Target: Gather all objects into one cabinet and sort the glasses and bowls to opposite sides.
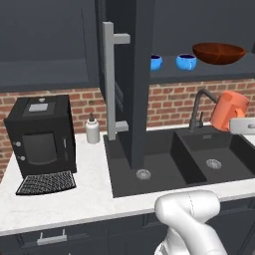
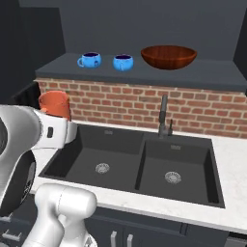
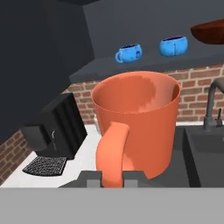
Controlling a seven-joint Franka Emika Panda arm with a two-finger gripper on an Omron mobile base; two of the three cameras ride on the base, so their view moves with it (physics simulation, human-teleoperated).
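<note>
Open cabinet door [image 1: 130, 84] blocks left; shelf [image 2: 202, 73] free right of brown bowl [image 2: 169, 57].

Two blue mugs [image 2: 89, 60] [image 2: 123, 62] and a reddish-brown bowl [image 2: 169, 57] are carried on the open cabinet shelf [image 2: 207, 73], brown one nearest its right end. On the white countertop [image 1: 79, 199], a black coffee machine [image 1: 41, 137] and white soap bottle [image 1: 92, 129] are seated at the back edge, left of the inset double sink [image 2: 140, 166].
</note>
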